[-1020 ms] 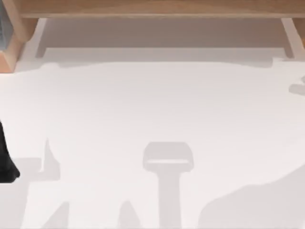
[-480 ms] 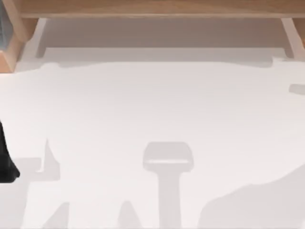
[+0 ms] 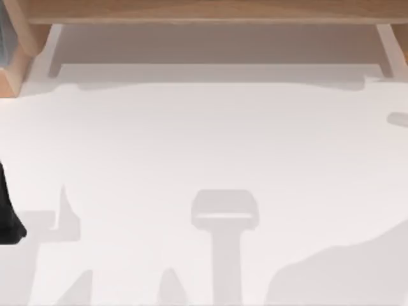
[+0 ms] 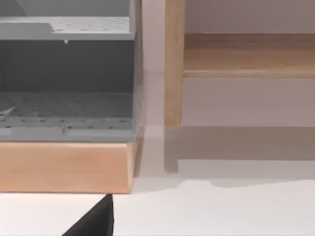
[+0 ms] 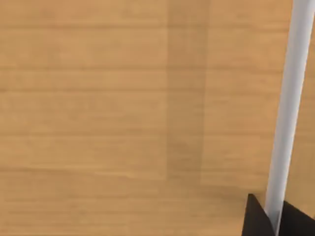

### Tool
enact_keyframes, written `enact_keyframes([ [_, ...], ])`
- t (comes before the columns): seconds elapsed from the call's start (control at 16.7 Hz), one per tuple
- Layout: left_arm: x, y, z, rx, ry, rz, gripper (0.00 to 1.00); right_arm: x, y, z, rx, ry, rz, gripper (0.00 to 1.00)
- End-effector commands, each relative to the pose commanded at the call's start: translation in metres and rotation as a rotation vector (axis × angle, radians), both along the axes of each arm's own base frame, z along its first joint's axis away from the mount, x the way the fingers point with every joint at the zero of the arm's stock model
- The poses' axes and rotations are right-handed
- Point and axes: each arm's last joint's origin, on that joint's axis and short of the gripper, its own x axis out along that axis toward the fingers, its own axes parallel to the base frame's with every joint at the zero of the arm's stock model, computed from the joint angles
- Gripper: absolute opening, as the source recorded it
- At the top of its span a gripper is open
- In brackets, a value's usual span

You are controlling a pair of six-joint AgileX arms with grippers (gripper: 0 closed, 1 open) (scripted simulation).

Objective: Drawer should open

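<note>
Gripping the white handle between its fingers, the right tool is getting ready to pull the drawer open.

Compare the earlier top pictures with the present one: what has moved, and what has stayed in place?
Only the small grey shadow at the table's right edge changed: the part of it nearer the wooden cabinet is gone, so it is smaller. Nothing was visibly taken hold of or let go. The parked left arm at the left edge, the cabinet and the other shadows stayed as they were. The right claw is now at the white handle.
</note>
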Motion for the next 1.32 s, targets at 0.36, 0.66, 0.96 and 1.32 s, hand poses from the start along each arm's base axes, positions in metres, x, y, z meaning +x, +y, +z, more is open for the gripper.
enact_keyframes([
  [0.36,0.000,0.000,0.000,0.000,0.000,0.000,1.00,-0.023,-0.004,-0.001,0.009,0.004,-0.014,0.00],
  [0.66,0.000,0.000,0.000,0.000,0.000,0.000,1.00,-0.059,-0.002,-0.001,0.006,0.004,-0.009,0.00],
  [0.96,0.000,0.000,0.000,0.000,0.000,0.000,1.00,-0.063,0.000,-0.002,0.006,0.006,-0.003,0.00],
  [1.32,0.000,0.000,0.000,0.000,0.000,0.000,1.00,-0.091,-0.002,-0.002,0.003,0.002,-0.003,0.00],
])
